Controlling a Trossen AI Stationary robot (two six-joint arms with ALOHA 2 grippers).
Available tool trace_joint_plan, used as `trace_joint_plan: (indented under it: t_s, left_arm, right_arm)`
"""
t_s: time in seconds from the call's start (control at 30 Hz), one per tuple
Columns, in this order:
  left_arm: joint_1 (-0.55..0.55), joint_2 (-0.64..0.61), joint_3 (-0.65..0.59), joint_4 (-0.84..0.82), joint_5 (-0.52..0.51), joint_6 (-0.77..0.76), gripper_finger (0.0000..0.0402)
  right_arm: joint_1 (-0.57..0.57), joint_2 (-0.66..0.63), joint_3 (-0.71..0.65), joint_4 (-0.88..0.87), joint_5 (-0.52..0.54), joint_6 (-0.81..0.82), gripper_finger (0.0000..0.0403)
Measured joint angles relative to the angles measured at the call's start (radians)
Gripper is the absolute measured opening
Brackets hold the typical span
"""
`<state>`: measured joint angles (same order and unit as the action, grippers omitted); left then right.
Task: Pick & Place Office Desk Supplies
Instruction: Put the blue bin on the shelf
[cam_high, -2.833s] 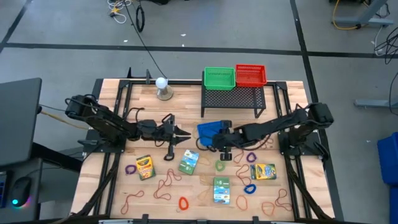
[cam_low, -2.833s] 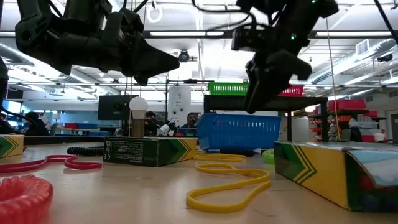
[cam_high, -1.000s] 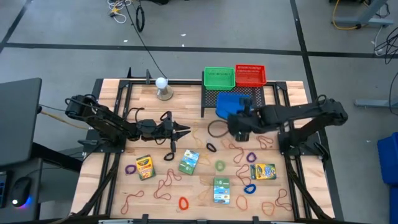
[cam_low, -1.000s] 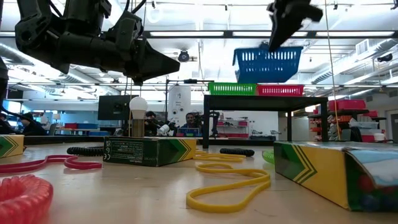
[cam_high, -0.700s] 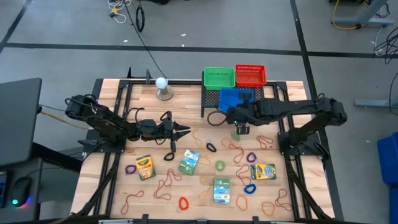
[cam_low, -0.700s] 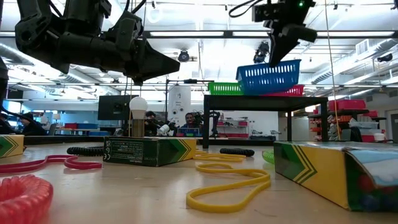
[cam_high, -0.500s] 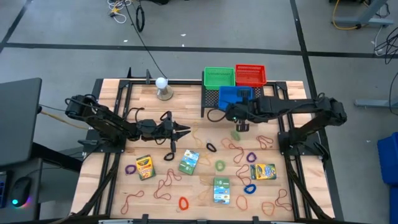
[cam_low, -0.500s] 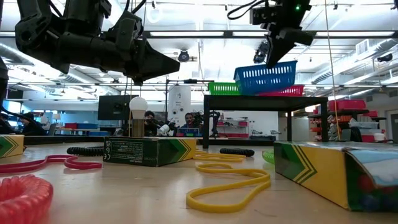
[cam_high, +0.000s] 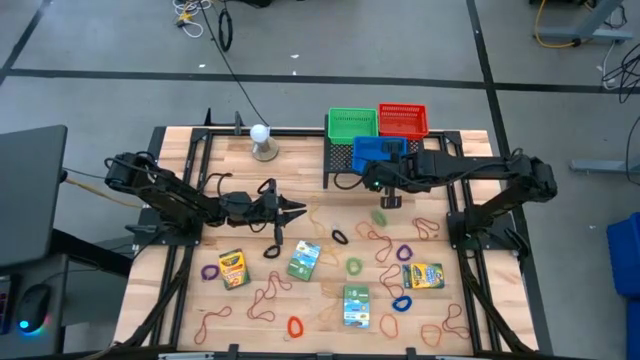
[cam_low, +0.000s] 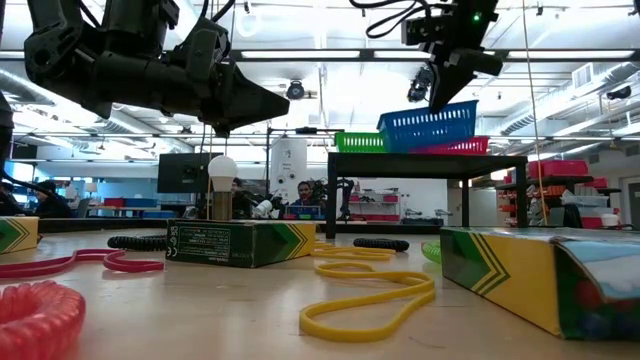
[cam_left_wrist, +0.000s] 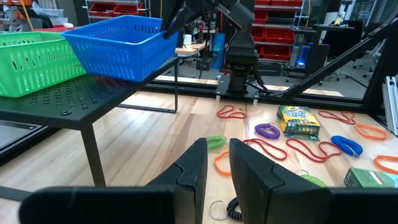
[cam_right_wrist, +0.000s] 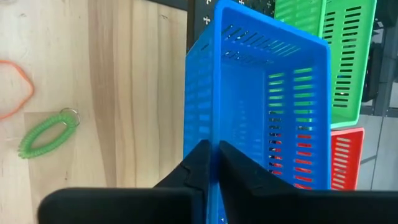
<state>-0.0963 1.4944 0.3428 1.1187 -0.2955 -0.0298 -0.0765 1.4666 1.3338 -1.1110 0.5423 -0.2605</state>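
Observation:
My right gripper (cam_high: 384, 178) is shut on the blue basket (cam_high: 377, 151), which sits tilted on top of the black mesh rack (cam_high: 345, 168), in front of the green basket (cam_high: 352, 124) and the red basket (cam_high: 403, 119). The desk supplies lie on the wood nearer me: crayon boxes (cam_high: 233, 268) (cam_high: 303, 260) (cam_high: 423, 275), reddish rubber bands (cam_high: 268, 292), and a purple loop (cam_high: 404, 252), a green loop (cam_high: 353, 266) and a blue loop (cam_high: 401, 303). My left gripper (cam_high: 300, 213) hovers level over the table's left middle, its fingers (cam_left_wrist: 199, 165) a narrow gap apart with nothing between them. My right gripper holds the blue basket by the rim of its near long wall (cam_right_wrist: 210, 134), one finger (cam_right_wrist: 198, 163) outside the wall and one inside. The fingers slant down from the table's near right. The basket is tilted in the low view (cam_low: 430, 120), its underside slanting up off the rack top.
A white ball on a round stand (cam_high: 262, 140) stands at the far left. A green coil loop (cam_right_wrist: 46, 132) and an orange band lie on the wood just in front of the rack. More crayon boxes (cam_high: 356, 305) and bands crowd the near half.
My right gripper has carried the blue basket toward the table's far edge and up. The basket hung level above the rack a second ago. It now rests tipped on the rack top in front of the green and red baskets.

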Motion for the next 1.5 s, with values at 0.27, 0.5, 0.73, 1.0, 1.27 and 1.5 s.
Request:
trace_joint_plan:
  t_s: [0.27, 0.5, 0.73, 1.0, 1.27, 1.5]
  left_arm:
    - [0.000, 0.000, 0.000, 0.000, 0.000, 0.000, 0.0073]
    - [0.000, 0.000, 0.000, 0.000, 0.000, 0.000, 0.0073]
    - [0.000, 0.000, 0.000, 0.000, 0.000, 0.000, 0.0073]
    - [0.000, 0.000, 0.000, 0.000, 0.000, 0.000, 0.0073]
    - [0.000, 0.000, 0.000, 0.000, 0.000, 0.000, 0.0073]
    - [0.000, 0.000, 0.000, 0.000, 0.000, 0.000, 0.0073]
  right_arm:
    - [-0.006, 0.000, 0.000, -0.001, 0.000, 0.000, 0.0068]
    - [-0.009, 0.000, 0.000, 0.000, 0.009, -0.011, 0.0082]
    - [-0.011, 0.000, 0.000, 0.026, 0.048, 0.010, 0.0084]
    - [0.019, -0.002, 0.000, 0.024, 0.089, 0.029, 0.0084]
    - [0.046, -0.010, 0.002, 0.065, 0.089, 0.040, 0.0067]
    - [0.046, -0.017, 0.002, 0.113, 0.051, 0.005, 0.0028]
